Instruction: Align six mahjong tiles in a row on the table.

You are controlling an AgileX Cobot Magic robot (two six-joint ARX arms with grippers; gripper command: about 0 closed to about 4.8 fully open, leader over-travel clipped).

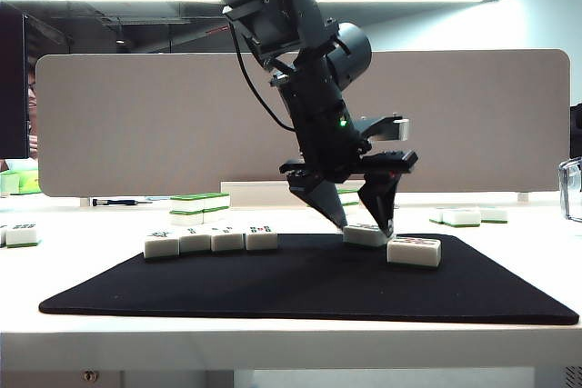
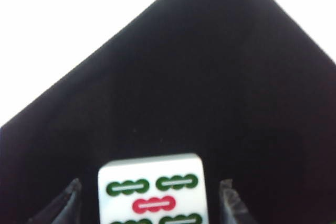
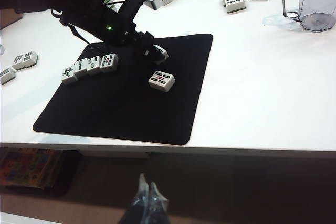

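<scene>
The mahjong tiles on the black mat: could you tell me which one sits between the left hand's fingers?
The tile just behind the lone tile, apart from the row of four; the left hand straddles it alone.

The left arm reaches down from above and across the middle, its wrist pitched steeply so the left gripper points at the surface, its two dark fingers spread apart with a gap either side of what lies between them. The right gripper is held well above the table, fingertips pressed together.
</scene>
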